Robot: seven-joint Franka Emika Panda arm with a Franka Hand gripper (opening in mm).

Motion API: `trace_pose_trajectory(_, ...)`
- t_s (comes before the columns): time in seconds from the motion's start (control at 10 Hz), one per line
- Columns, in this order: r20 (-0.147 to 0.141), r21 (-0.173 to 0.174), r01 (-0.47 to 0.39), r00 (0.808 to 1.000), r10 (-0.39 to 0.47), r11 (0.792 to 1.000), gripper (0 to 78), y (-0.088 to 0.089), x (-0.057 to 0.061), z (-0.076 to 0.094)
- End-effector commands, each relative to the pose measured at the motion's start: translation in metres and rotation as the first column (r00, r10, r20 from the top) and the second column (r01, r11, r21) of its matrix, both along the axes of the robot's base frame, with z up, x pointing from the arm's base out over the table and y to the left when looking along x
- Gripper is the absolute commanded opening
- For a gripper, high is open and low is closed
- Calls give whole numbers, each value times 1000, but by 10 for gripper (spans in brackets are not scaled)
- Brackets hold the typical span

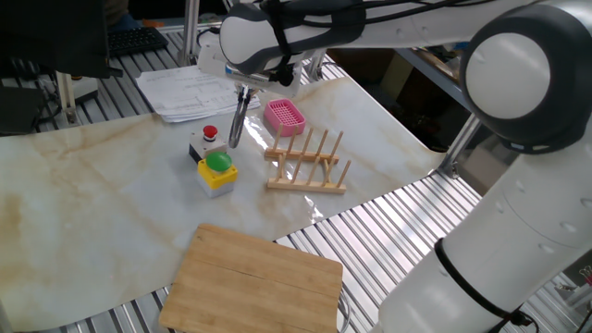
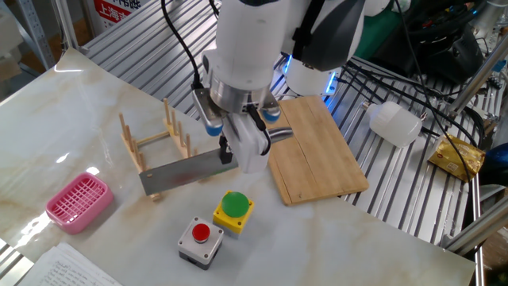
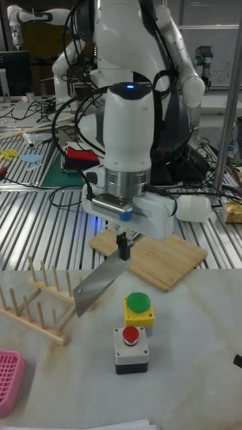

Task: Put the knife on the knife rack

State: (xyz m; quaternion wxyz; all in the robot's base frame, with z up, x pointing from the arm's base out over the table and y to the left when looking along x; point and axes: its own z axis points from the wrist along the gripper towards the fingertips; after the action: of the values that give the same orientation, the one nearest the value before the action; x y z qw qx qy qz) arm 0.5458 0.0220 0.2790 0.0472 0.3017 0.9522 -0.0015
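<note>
My gripper (image 2: 238,148) (image 3: 124,250) (image 1: 243,92) is shut on the knife where handle meets blade. The knife (image 2: 182,171) (image 3: 101,285) (image 1: 236,127) is all silvery metal with a broad rectangular blade. It hangs in the air, blade edge down and slanting. Its blade tip is close to the near end of the knife rack (image 2: 151,143) (image 3: 37,306) (image 1: 308,163), a small light-wood frame with upright pegs standing on the marble table. Whether the blade touches the rack cannot be told.
A yellow box with a green button (image 2: 232,210) (image 3: 138,309) and a grey box with a red button (image 2: 200,240) (image 3: 131,346) sit just below the knife. A pink basket (image 2: 77,201), a wooden cutting board (image 2: 313,159) and papers (image 1: 190,92) lie around.
</note>
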Motion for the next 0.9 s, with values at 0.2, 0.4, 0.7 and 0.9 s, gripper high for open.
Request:
trace_pose_trajectory(0.2, 2, -10, 5, 1000, -5, 1000, 26, 0, 1, 2)
trace_pose_trajectory(0.4, 12, -27, 70, 998, -69, 997, 26, 0, 1, 2)
trace_pose_trajectory(0.7, 18, -34, 117, 993, -117, 993, 26, 0, 1, 2)
trace_pose_trajectory(0.9, 1, -35, 88, 996, -88, 995, 26, -1, 0, 3)
